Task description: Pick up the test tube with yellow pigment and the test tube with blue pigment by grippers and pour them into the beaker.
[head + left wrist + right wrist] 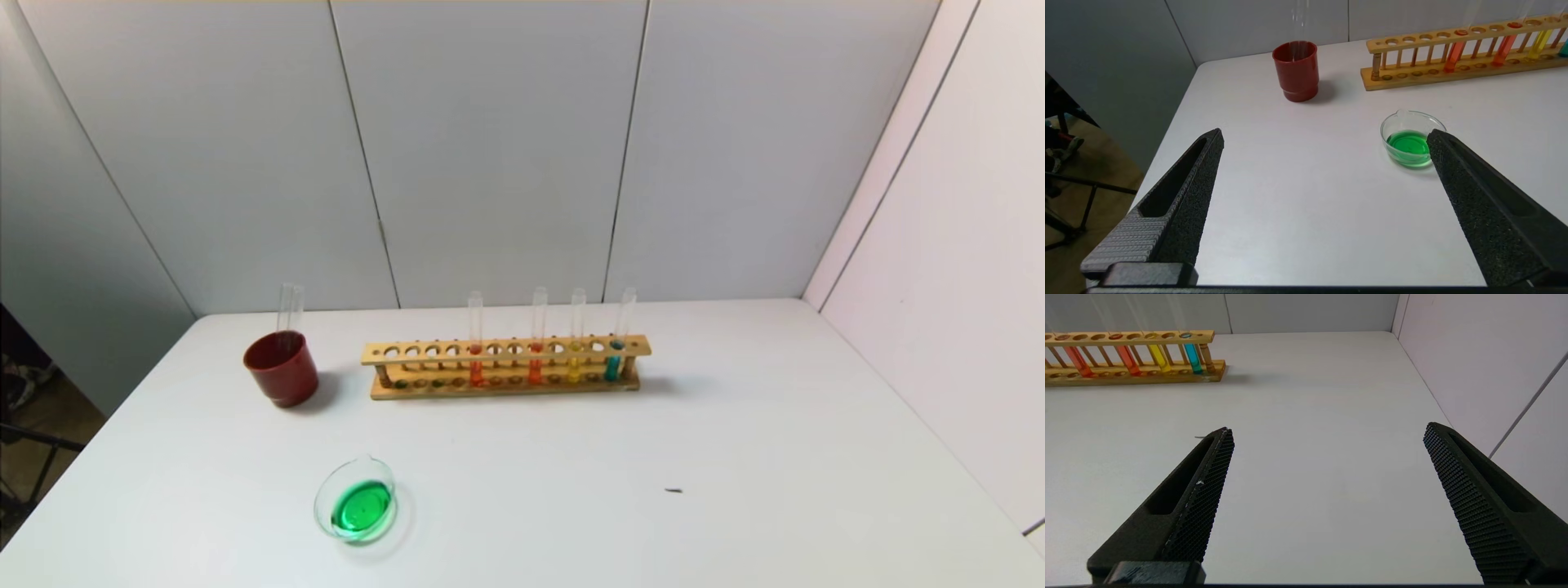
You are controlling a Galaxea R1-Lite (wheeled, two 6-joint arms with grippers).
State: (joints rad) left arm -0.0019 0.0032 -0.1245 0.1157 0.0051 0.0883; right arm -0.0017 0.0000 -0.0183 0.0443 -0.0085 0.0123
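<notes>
The beaker point(356, 500) stands near the table's front left and holds green liquid; it also shows in the left wrist view point(1410, 139). Two empty clear tubes point(289, 309) stand in the red cup point(282, 367). A tube with yellow liquid point(575, 363) and a teal one point(614, 363) stand in the wooden rack point(506, 351). My left gripper point(1326, 131) is open and empty, above the table short of the beaker. My right gripper point(1327, 428) is open and empty over bare table, off to the right of the rack point(1126, 337). Neither shows in the head view.
Two orange-red tubes point(476, 367) stand in the rack's middle. Wall panels close the back and right sides. The table's left edge drops off beside the red cup point(1296, 69). A small dark speck point(673, 491) lies on the table at front right.
</notes>
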